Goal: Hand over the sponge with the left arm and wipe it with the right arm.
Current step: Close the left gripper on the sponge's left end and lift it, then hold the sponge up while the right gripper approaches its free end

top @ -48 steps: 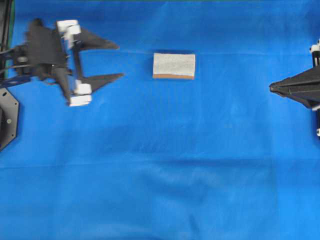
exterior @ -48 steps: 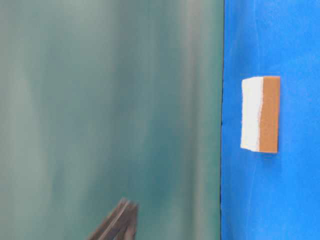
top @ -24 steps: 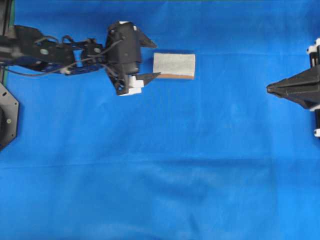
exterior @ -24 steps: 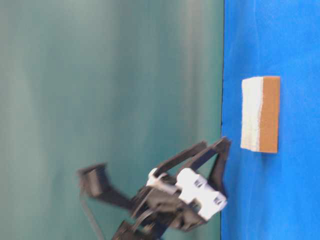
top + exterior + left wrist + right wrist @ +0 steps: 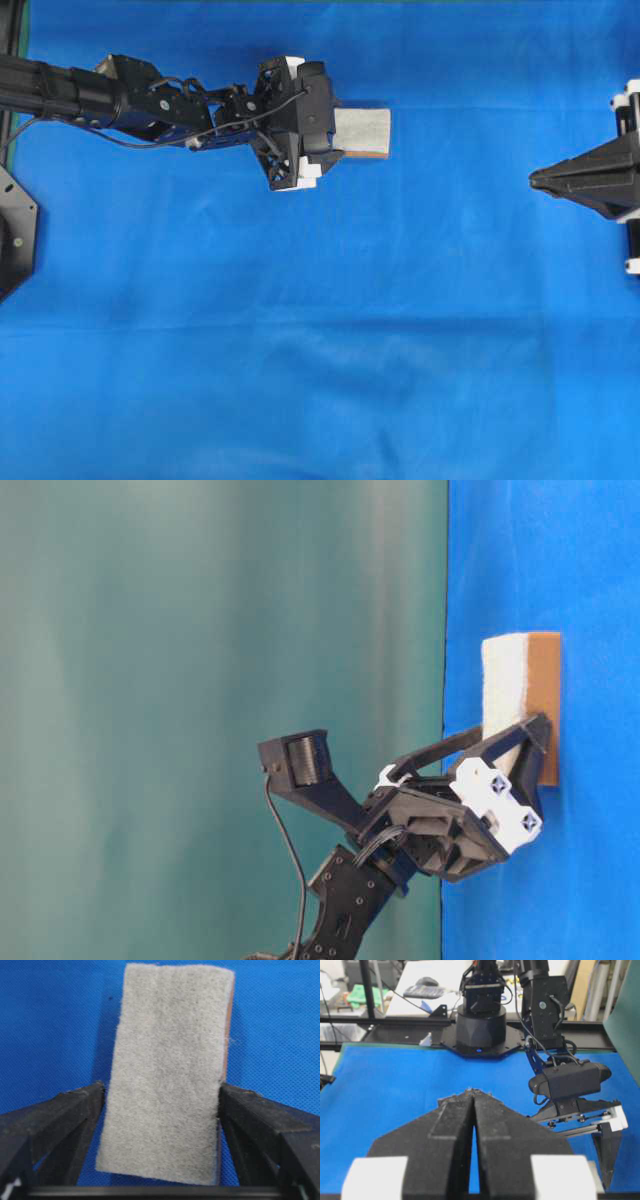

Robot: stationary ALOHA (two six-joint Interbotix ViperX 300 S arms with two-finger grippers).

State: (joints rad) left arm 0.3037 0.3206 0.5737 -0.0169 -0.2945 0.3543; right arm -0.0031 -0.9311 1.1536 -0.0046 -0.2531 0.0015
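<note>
1. The left arm (image 5: 150, 95) has reached out across the blue cloth (image 5: 320, 350) to the sponge (image 5: 362, 130).
2. Its left gripper (image 5: 161, 1097) now straddles the sponge, fingers (image 5: 65, 1115) spread, seemingly not yet pinching.

Between the sponge (image 5: 362, 132), straddled by the left gripper (image 5: 318, 128), and the right gripper (image 5: 534, 179) lies bare blue counter (image 5: 320, 350), as does everything below them.

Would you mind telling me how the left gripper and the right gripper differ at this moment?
The left gripper stands open, its fingers either side of the sponge; the right gripper is shut, fingers pressed together. The left reaches over the blue cloth toward its middle; the right sits at its edge, nothing near it. Both are black with white brackets.
</note>
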